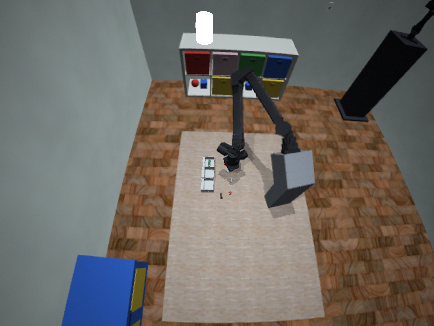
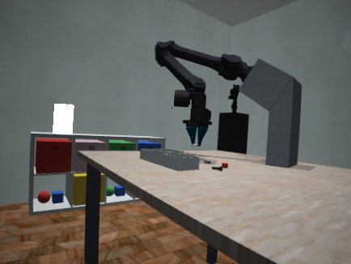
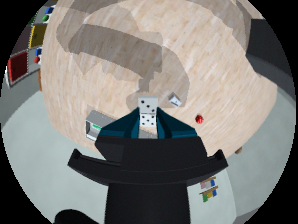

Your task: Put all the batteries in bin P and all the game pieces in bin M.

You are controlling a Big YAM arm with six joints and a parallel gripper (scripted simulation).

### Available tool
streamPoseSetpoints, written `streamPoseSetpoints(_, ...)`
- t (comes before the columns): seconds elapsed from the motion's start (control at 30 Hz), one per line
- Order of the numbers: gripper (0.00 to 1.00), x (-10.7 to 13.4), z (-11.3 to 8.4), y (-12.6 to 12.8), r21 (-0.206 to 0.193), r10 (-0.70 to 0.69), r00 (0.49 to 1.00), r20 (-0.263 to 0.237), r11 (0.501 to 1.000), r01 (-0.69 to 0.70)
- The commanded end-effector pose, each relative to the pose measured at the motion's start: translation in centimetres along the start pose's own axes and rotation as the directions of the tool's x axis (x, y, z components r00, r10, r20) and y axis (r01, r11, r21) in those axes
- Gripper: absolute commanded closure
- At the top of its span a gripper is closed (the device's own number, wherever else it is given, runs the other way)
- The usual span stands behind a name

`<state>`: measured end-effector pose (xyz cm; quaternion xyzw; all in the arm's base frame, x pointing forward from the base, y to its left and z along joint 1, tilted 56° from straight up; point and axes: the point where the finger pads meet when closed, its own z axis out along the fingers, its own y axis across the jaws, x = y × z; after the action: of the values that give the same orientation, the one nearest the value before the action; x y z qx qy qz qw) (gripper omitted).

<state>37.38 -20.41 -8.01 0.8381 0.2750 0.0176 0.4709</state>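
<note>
White domino [image 3: 148,111], black-dotted, line across its middle | fingers [image 2: 202,137] clamped on it

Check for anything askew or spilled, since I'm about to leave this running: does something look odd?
Nothing stands out. The domino sits between the gripper's fingers, and the row of bins stands upright on the table.

Seen from above, could pass from the gripper [image 1: 231,168] [image 2: 196,144] [image 3: 148,117] toward five o'clock, between red piece [image 1: 230,193] [image 2: 225,165] [image 3: 199,119] and grey stand [image 1: 294,171] [image 2: 284,121]. Blocked low at nine by bin walls [image 1: 202,175] [image 2: 170,159] [image 3: 96,117]; at three, farther off, by the stand. Obstructed low near six by silvery piece [image 1: 230,180] [image 2: 207,161] [image 3: 175,100], then red and black [image 1: 221,196] [image 2: 217,168] ones.
</note>
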Motion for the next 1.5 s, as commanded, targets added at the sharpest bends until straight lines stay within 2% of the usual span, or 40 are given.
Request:
streamPoseSetpoints(0.0,0.80,1.14,-0.69,0.59,-0.011,-0.007,1.000,-0.021,1.000,0.007)
streamPoseSetpoints(1.47,0.80,1.36,-0.80,0.98,-0.014,0.000,1.000,-0.021,1.000,0.000)
